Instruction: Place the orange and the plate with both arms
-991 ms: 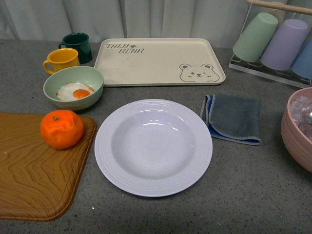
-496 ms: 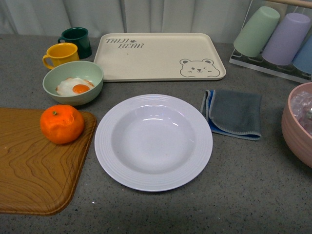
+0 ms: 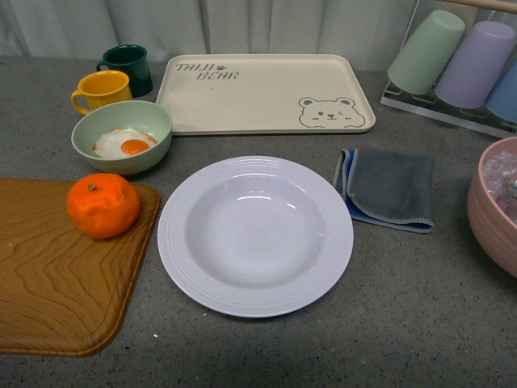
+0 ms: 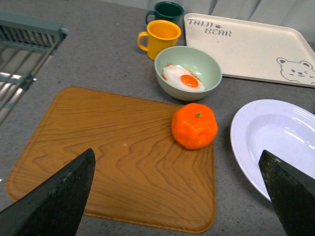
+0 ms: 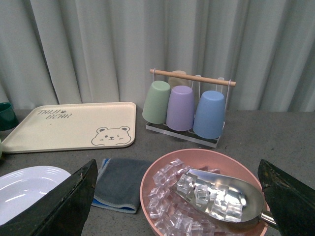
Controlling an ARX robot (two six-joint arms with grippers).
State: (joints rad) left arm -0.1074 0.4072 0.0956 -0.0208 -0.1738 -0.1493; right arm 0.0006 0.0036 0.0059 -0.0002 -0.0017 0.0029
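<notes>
We are flagging roll and slip risk.
The orange is sitting on the wooden tray just left of the plate. The left gripper and right gripper are gaping wide, holding nothing. We are guessing an off-centre pinch rolls it away, or the plate's glossy rim slips out.

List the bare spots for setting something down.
The plate is empty, so is the tray behind it. The board is free on the near side of the orange. Bare counter lies in front of the cloth, between plate and pink bowl. Crowded: far left, mugs beside green bowl.
</notes>
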